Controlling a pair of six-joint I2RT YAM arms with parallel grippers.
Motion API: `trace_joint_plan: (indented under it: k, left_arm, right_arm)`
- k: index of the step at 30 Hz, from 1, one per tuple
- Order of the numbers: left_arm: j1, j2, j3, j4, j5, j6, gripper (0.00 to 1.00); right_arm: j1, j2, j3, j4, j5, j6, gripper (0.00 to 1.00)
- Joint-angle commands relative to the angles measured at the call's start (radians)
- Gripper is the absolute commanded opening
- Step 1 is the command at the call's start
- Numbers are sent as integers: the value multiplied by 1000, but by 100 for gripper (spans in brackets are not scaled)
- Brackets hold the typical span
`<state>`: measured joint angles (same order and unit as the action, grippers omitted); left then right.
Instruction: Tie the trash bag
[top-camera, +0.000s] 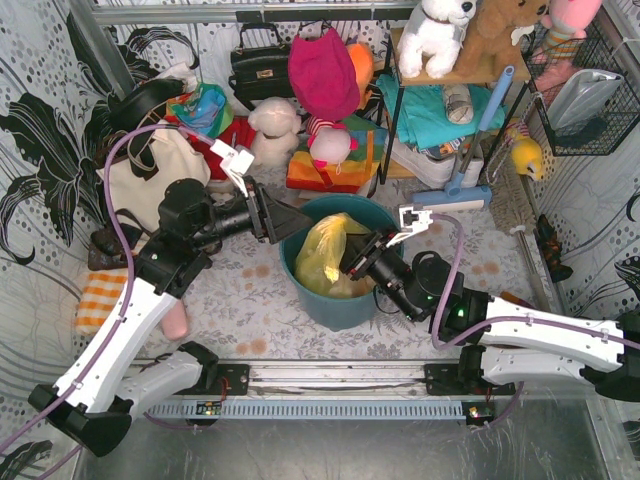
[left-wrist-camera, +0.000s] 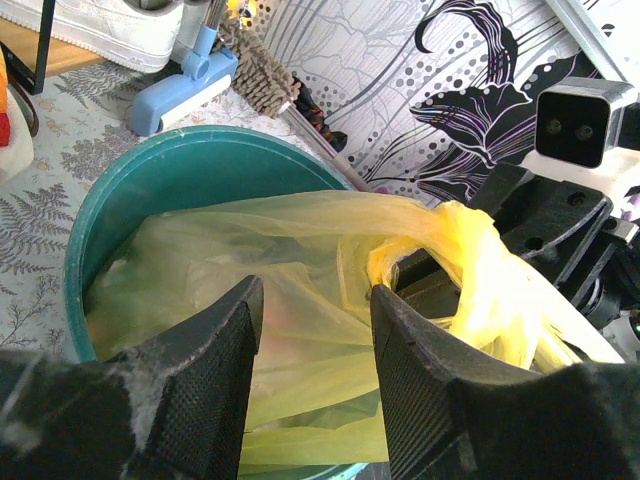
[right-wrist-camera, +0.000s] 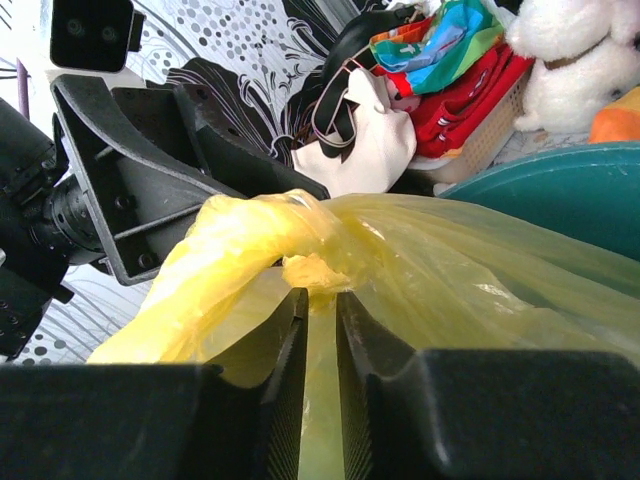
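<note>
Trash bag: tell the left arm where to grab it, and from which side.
Probably the twisted neck of the trash bag, approached from the left arm's side of the bucket. It is bunched narrow, held by the right fingers; the rest is loose film.

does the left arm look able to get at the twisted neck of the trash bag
Probably yes: the left gripper is open over the bucket, the twisted neck of the trash bag lies beside its finger, nothing between. The right gripper pinches plastic close by.
</note>
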<state>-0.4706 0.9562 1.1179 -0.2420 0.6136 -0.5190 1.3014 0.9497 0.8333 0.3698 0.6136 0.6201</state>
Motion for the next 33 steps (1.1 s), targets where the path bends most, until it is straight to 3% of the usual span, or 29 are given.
trace_joint_plan:
  k: [1,7,17,26,33]
  left_arm:
    - [-2,-21,39,17,7,14,55]
    - [-1,-29,48,2,-4,16,55]
    - [-2,-60,70,-51,-58,37,55]
    - [-2,-76,57,-59,-69,30,53]
    - [-2,-80,18,-18,-36,-4,46]
  right_arm:
    - [2,13,16,91,-23,-48,16]
    - [3,33,16,157,-28,-97,0]
    - [2,62,16,272,-19,-175,0]
    - [2,165,-122,677,-29,-357,0]
    - [2,241,-169,867,-26,-446,0]
